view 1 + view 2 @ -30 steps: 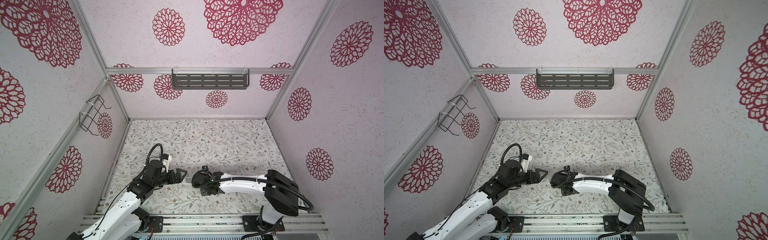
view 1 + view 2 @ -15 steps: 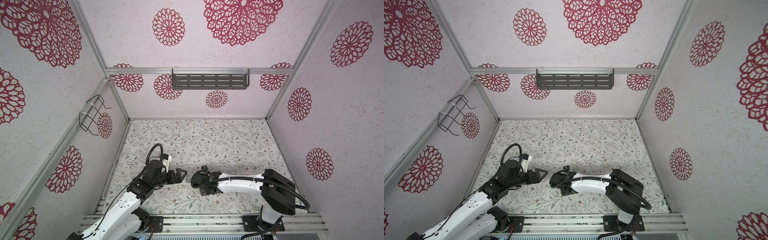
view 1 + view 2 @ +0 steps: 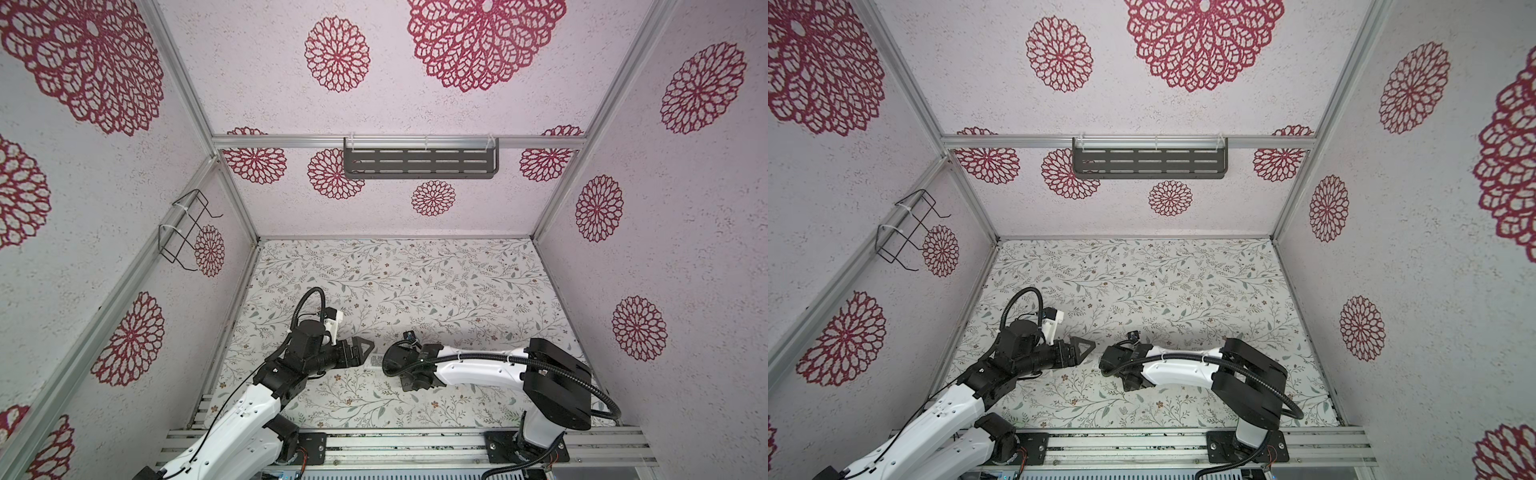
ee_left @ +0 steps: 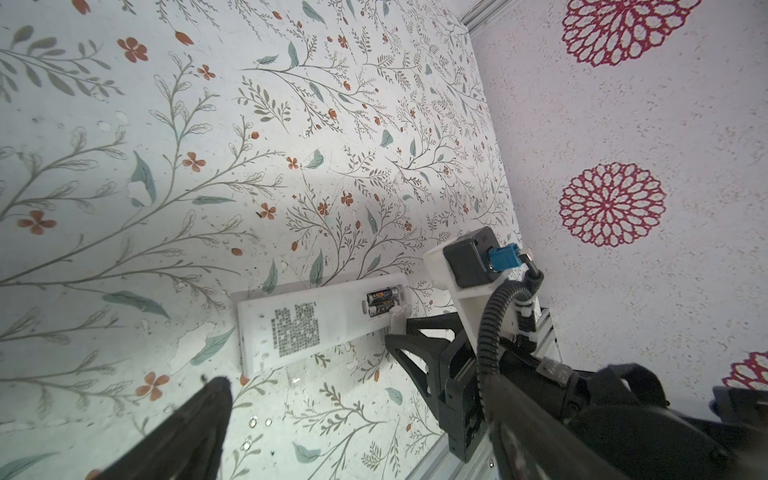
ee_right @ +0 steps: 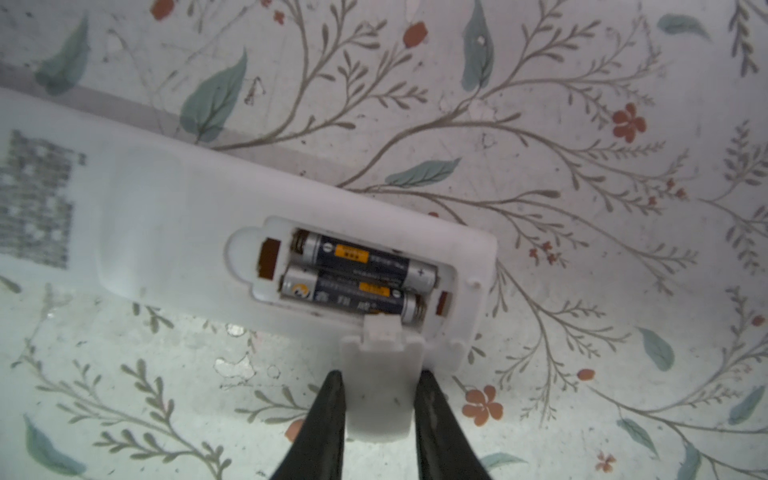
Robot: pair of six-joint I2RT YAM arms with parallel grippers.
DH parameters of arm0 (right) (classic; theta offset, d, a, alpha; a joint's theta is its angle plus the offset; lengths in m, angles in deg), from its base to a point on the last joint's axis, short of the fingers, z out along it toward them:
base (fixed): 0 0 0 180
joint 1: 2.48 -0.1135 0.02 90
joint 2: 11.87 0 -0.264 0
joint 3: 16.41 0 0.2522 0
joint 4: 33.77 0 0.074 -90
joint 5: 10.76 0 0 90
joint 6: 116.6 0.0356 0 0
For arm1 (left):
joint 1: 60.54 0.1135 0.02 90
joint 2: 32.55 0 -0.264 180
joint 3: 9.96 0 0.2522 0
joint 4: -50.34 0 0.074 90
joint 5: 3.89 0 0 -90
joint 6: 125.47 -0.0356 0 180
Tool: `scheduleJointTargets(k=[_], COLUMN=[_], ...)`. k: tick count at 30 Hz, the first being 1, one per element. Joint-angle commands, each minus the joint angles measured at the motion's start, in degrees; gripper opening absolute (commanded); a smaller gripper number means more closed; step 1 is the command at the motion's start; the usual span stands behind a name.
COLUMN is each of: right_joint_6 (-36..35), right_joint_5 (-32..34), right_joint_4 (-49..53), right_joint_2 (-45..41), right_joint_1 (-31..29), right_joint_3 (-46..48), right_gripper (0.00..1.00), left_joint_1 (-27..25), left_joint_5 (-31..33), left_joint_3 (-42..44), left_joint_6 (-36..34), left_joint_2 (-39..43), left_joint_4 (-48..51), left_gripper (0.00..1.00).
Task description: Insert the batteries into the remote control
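The white remote control [image 5: 166,232] lies label side up on the floral mat, its battery bay uncovered. Both batteries [image 5: 361,259] [image 5: 353,293] lie side by side in the bay. A small white battery cover [image 5: 380,386] stands at the bay's edge, and my right gripper [image 5: 379,399] is closing on it, one black finger against each side. In the left wrist view the remote control [image 4: 332,320] and the batteries [image 4: 384,301] show ahead of my left gripper [image 4: 353,449], which is open and holds nothing. In a top view the left gripper [image 3: 361,351] faces the right arm [image 3: 478,365] across a small gap.
A dark slotted shelf [image 3: 419,163] hangs on the back wall and a wire basket [image 3: 185,230] on the left wall. An aluminium rail [image 3: 415,440] carries both arm bases along the front edge. Patterned walls close in three sides.
The right arm has edged slightly to the left. The left arm has stayed where it was, still open.
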Motion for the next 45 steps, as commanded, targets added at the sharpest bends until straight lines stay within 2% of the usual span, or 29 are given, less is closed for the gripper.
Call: scheduleJointTargets(k=[1, 4, 9, 18, 25, 31, 40, 45], right_joint_6=[-1.73, -4.11, -12.28, -35.8, -51.38, -63.37, -73.05, -74.54], right_joint_5=[2.41, 2.48, 0.46, -10.16, -19.12, -21.06, -21.12, -21.71], right_joint_4=[2.17, 3.01, 2.56, 1.84, 7.27, 11.72, 13.81, 13.06], right_joint_2=[-3.21, -4.59, -6.01, -5.06, -4.04, -1.83, -1.76, -0.66], right_joint_1=[-0.19, -0.15, 0.15, 4.47, 8.68, 10.33, 13.08, 13.74], right_joint_3=[-1.39, -1.79, -2.73, -5.47, -10.19, -12.14, -11.07, -11.47], right_gripper=[0.27, 0.26, 0.26, 0.25, 0.25, 0.23, 0.23, 0.23], left_joint_1=[0.33, 0.36, 0.32, 0.36, 0.33, 0.48, 0.7, 0.83], left_joint_5=[0.0, 0.01, 0.0, 1.39, 4.06, 5.1, 6.78, 5.62], left_joint_3=[-0.03, -0.11, -0.2, -0.53, -0.72, -1.86, -1.62, -1.49], left_joint_6=[0.12, 0.15, -0.05, -0.31, -0.66, -1.45, -1.73, -1.82], left_joint_2=[0.72, 0.49, 0.23, 1.02, 2.77, 2.4, 2.95, 3.12], left_joint_4=[-1.29, -1.38, -1.48, -0.22, 1.24, 2.71, 3.01, 2.46], left_gripper=[0.97, 0.97, 0.97, 0.97, 0.97, 0.97, 0.97, 0.97])
